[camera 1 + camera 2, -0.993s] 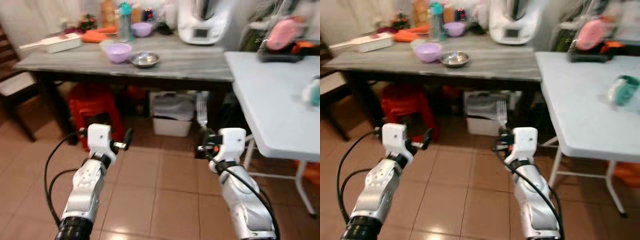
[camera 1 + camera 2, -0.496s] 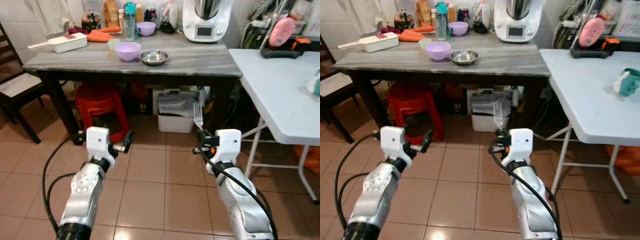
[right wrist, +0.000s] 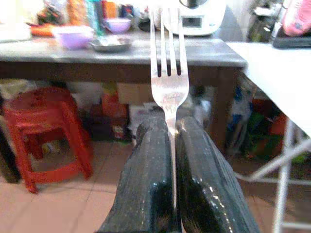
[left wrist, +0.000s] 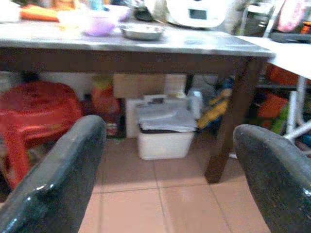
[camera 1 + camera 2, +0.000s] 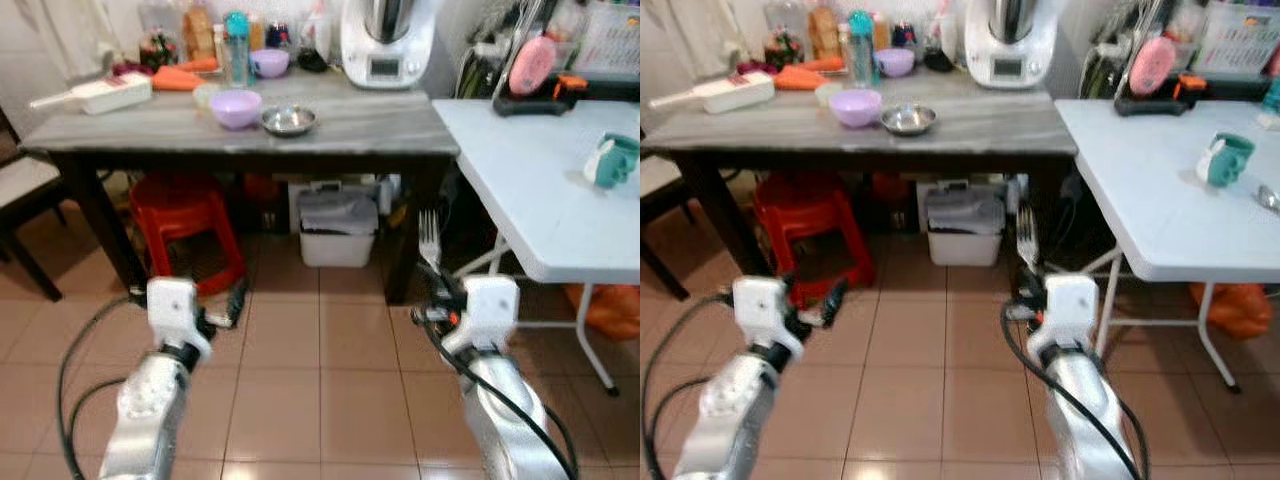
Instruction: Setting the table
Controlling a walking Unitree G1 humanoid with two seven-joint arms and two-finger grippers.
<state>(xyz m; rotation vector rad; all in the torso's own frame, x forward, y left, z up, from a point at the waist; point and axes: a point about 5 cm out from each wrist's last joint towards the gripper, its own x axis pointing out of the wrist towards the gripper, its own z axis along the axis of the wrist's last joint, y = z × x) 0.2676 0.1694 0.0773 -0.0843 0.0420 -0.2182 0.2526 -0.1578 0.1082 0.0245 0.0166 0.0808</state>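
My right gripper [image 3: 168, 125] is shut on the handle of a silver fork [image 3: 167, 73], which stands upright with its tines up. In the left eye view the fork [image 5: 430, 234] rises above the right wrist, over the tiled floor and just short of the white folding table [image 5: 520, 170]. My left gripper [image 4: 170, 132] is open with nothing between its fingers, and is held at about table-top height. A grey wooden table [image 5: 350, 130] ahead carries a purple bowl [image 5: 236, 107] and a small steel bowl [image 5: 288, 121].
A teal mug [image 5: 610, 160] sits on the white table. Under the grey table stand a red stool [image 5: 185, 215] and a white bin [image 5: 338, 225]. A white kitchen machine [image 5: 378, 40], bottles and carrots line its back. A dark chair [image 5: 20, 190] is at the left.
The whole view has shifted as the camera moved, and more of the white table shows at the right. Both arms have moved a little, the fork still held upright.
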